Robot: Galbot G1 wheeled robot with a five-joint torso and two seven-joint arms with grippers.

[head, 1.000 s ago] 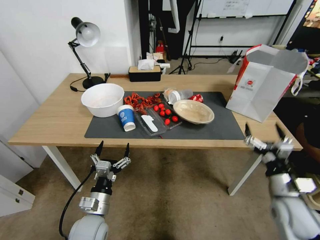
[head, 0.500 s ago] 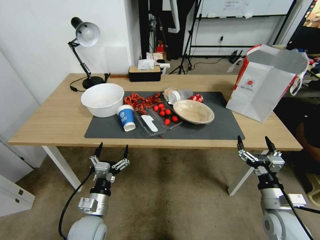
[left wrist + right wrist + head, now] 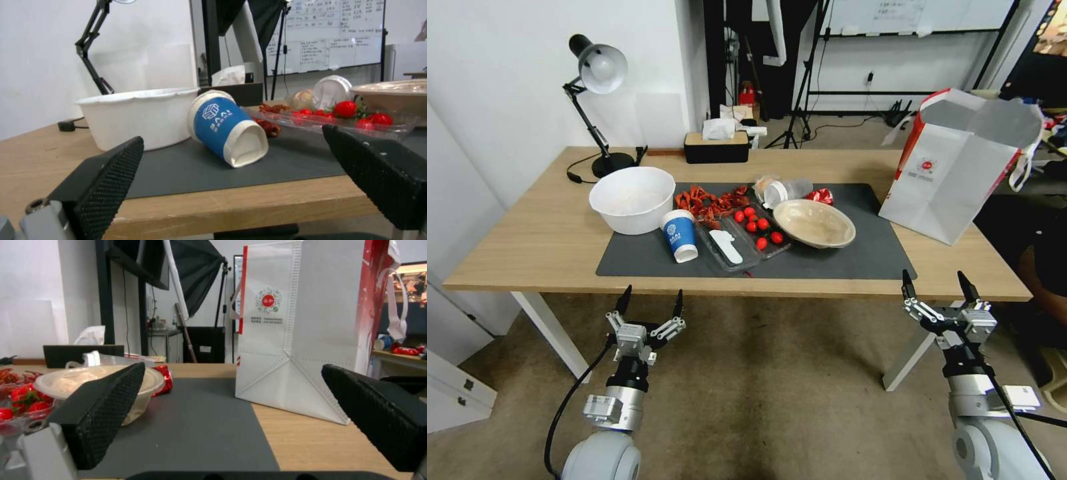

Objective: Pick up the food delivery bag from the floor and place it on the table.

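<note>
Bag: upright on table, right end. Grippers, left and right: wide, empty. We hold clear.

Your white bag has red edging and a round red logo. The surface is light wood under a dark grey mat; the cup is blue.

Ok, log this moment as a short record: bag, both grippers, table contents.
bag: food delivery bag upright on the table's right end, beside the dark mat
left gripper: open, empty, before the table's front edge
right gripper: open, empty, at the front edge, apart from the bag
on mat: white bowl, tipped blue cup, tomatoes, beige bowl
</note>
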